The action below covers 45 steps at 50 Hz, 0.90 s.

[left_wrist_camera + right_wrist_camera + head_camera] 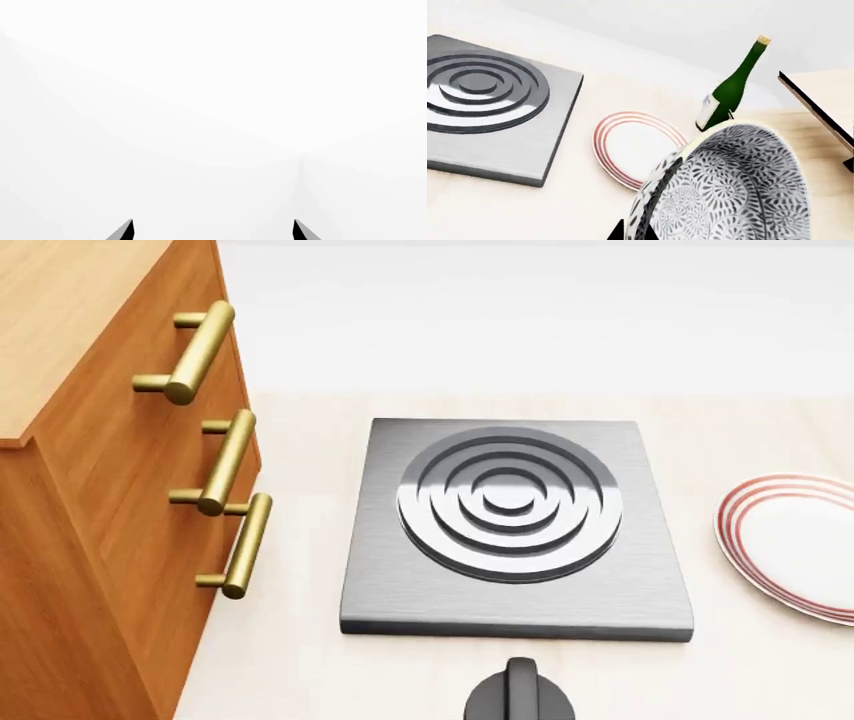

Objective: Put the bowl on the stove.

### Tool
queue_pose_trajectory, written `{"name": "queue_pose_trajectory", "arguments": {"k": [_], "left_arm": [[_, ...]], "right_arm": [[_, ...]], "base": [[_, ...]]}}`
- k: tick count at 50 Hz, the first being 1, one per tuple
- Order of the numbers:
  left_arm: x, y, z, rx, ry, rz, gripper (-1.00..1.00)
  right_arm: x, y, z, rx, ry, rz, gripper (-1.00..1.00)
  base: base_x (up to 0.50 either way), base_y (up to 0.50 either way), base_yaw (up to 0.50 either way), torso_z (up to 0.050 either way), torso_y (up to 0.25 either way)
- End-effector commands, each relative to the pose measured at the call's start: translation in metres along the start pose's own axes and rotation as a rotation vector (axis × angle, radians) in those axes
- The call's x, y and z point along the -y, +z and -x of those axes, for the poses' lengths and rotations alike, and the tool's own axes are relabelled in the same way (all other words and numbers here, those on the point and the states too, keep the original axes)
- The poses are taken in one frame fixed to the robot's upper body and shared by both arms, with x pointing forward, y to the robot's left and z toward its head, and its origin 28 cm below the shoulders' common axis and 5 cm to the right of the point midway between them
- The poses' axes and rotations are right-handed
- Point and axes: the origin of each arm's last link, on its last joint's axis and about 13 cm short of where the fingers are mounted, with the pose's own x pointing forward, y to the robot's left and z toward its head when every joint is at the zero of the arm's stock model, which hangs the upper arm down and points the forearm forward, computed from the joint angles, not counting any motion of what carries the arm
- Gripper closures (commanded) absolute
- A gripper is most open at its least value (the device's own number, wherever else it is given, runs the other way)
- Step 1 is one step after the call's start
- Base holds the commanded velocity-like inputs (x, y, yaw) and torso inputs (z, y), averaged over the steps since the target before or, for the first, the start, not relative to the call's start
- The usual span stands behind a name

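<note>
Your right wrist view: the bowl (727, 190) fills the near field, tilted, its patterned interior facing the camera; a dark finger tip (627, 231) shows at its rim, and your right fingers clamp it. Beyond lie the plate (630, 150), the green bottle (732, 85) and the stove (490, 107) on the tabletop (494, 210). Left fingers (213, 230): apart, against blank white. Head view: stove burner (510, 502) bare, knob (522, 695) in front, wooden drawers (120, 490) beside it.
</note>
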Motion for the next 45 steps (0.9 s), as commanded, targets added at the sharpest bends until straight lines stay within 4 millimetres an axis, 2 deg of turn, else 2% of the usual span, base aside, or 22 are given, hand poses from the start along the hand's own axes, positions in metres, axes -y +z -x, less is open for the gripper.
{"name": "queue_pose_trajectory", "arguments": {"k": [1, 14, 28, 35, 45], "left_arm": [[-0.002, 0.002, 0.001, 0.041, -0.009, 0.015, -1.00], [-0.002, 0.002, 0.001, 0.042, -0.006, 0.016, -1.00], [-0.002, 0.001, 0.001, 0.037, -0.003, 0.020, -1.00], [-0.002, 0.000, 0.001, 0.034, -0.001, 0.021, -1.00], [-0.002, 0.000, 0.001, 0.034, -0.002, 0.023, -1.00]], "right_arm": [[-0.008, 0.051, -0.007, 0.156, 0.112, 0.107, 1.00], [-0.029, 0.108, -0.055, 0.254, 0.235, 0.133, 1.00], [-0.052, 0.133, -0.102, 0.256, 0.308, 0.118, 1.00], [-0.059, 0.142, -0.113, 0.271, 0.319, 0.109, 1.00], [-0.062, 0.145, -0.106, 0.305, 0.329, 0.144, 1.00]], "base": [[0.00, 0.00, 0.00, 0.000, 0.000], [0.00, 0.00, 0.00, 0.000, 0.000], [0.00, 0.00, 0.00, 0.000, 0.000], [0.00, 0.00, 0.00, 0.000, 0.000], [0.00, 0.00, 0.00, 0.000, 0.000]]}}
